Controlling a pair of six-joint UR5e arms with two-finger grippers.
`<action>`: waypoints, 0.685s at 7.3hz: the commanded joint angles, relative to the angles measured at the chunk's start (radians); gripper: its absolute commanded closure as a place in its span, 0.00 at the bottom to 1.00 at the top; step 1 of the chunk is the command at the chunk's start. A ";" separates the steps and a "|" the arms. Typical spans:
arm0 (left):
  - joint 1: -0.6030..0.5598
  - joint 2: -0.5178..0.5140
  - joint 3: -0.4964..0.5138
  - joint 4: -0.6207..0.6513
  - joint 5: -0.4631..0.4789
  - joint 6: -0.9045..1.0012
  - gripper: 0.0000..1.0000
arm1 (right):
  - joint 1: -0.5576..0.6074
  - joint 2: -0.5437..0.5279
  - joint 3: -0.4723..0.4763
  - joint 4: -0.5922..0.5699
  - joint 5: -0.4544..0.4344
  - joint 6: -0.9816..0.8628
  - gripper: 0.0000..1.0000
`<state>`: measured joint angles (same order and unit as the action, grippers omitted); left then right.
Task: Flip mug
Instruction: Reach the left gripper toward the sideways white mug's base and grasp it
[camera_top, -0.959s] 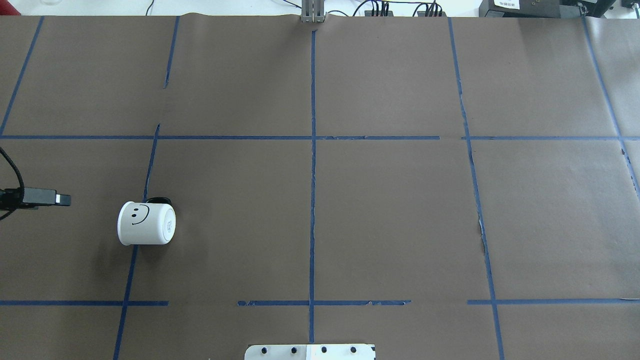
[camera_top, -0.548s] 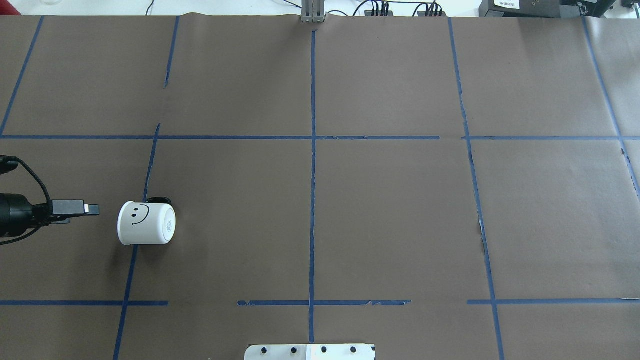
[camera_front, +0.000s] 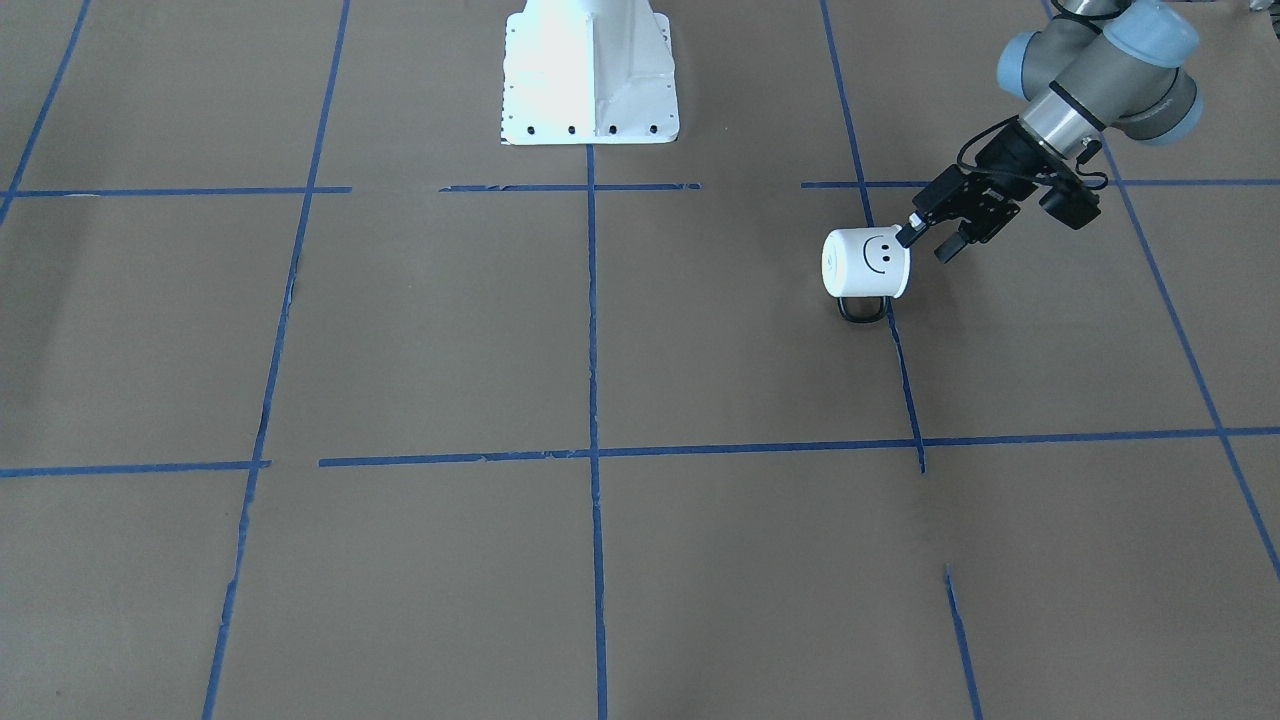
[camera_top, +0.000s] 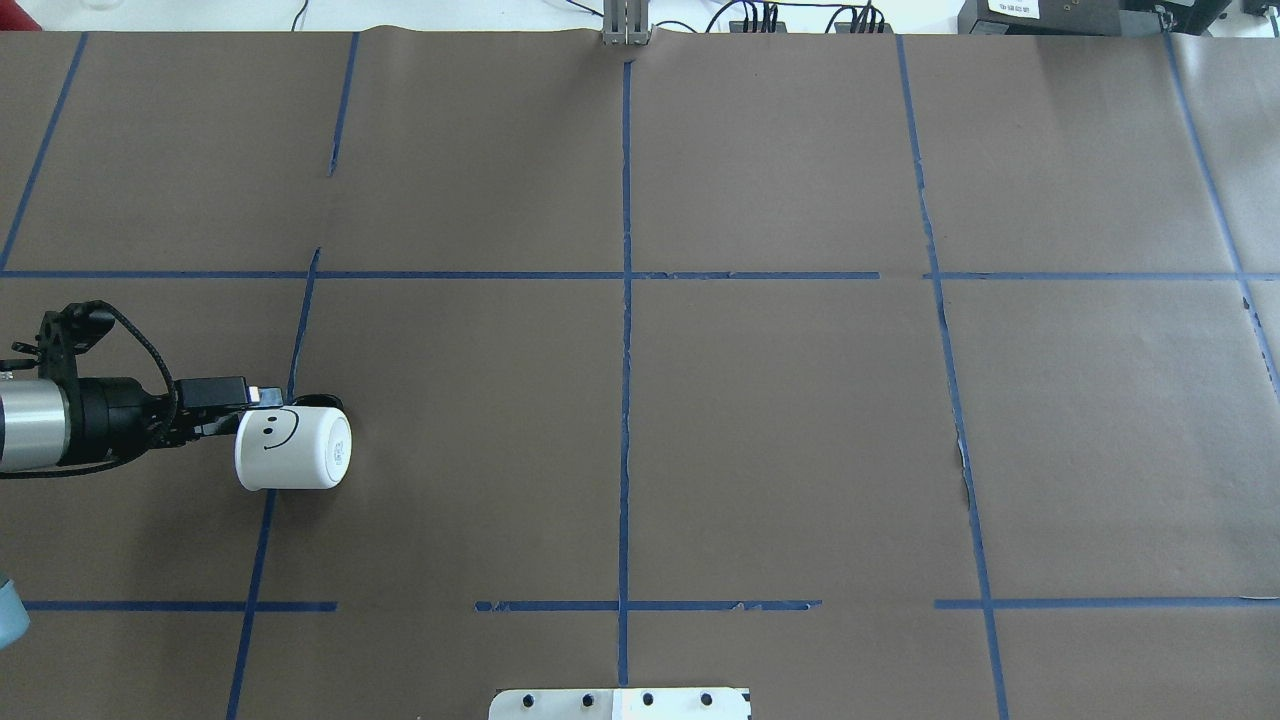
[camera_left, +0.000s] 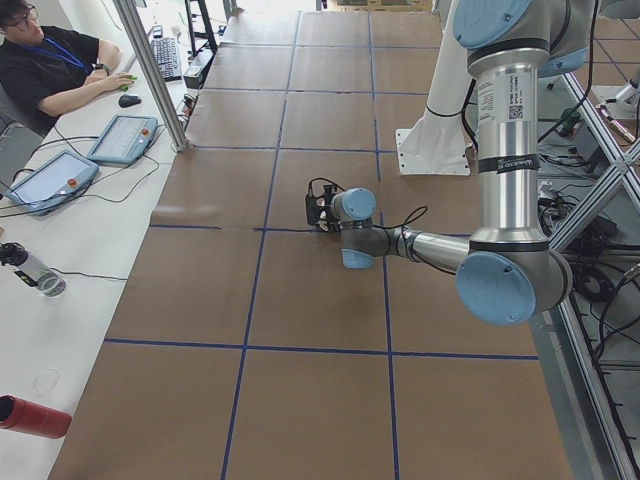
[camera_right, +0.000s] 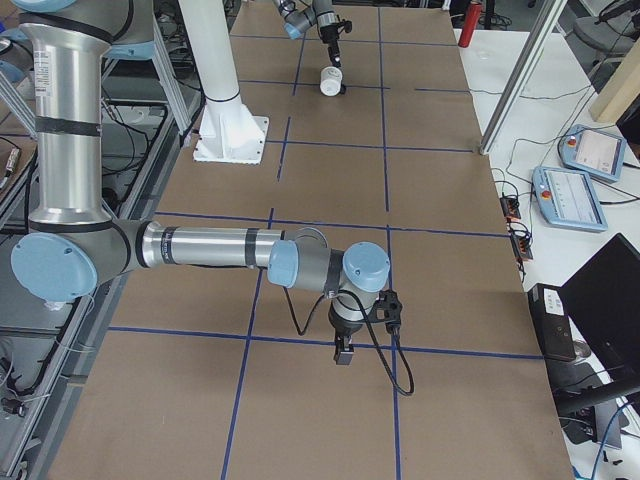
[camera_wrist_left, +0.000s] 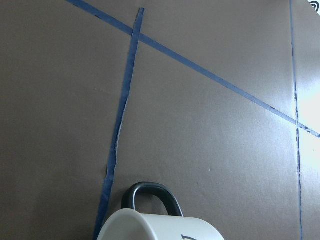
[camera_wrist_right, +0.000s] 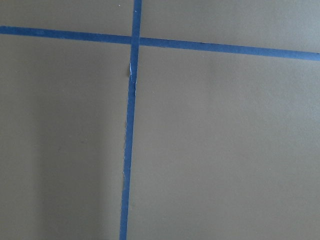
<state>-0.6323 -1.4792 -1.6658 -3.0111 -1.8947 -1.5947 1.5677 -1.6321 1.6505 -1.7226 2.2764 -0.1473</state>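
The white mug (camera_top: 293, 448) with a black smiley lies on its side at the table's left, its black handle (camera_top: 322, 402) on the far side. Its base faces the table's middle and its mouth faces my left arm. It also shows in the front view (camera_front: 866, 263) and, as a rim and handle, in the left wrist view (camera_wrist_left: 150, 220). My left gripper (camera_top: 250, 405) (camera_front: 927, 243) is open, with one fingertip at the mug's rim and nothing held. My right gripper (camera_right: 343, 355) hangs over bare paper far from the mug; I cannot tell whether it is open or shut.
Brown paper with a grid of blue tape lines (camera_top: 626, 330) covers the table. The white robot base plate (camera_front: 590, 75) stands at the near middle edge. An operator (camera_left: 50, 65) and tablets sit at a side table beyond the far edge.
My left gripper has moved right, from the table's left edge up to the mug's rim. The mug has not moved.
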 joint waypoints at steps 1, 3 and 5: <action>0.034 -0.010 0.053 -0.102 0.000 -0.002 0.06 | 0.000 0.000 0.000 0.000 0.000 0.000 0.00; 0.034 -0.015 0.040 -0.114 -0.018 -0.004 1.00 | 0.000 0.000 0.000 0.000 0.000 0.000 0.00; 0.033 -0.045 0.031 -0.114 -0.081 -0.005 1.00 | 0.000 0.000 0.000 0.000 0.000 0.000 0.00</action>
<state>-0.5996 -1.5114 -1.6272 -3.1240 -1.9434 -1.5995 1.5677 -1.6321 1.6506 -1.7227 2.2764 -0.1473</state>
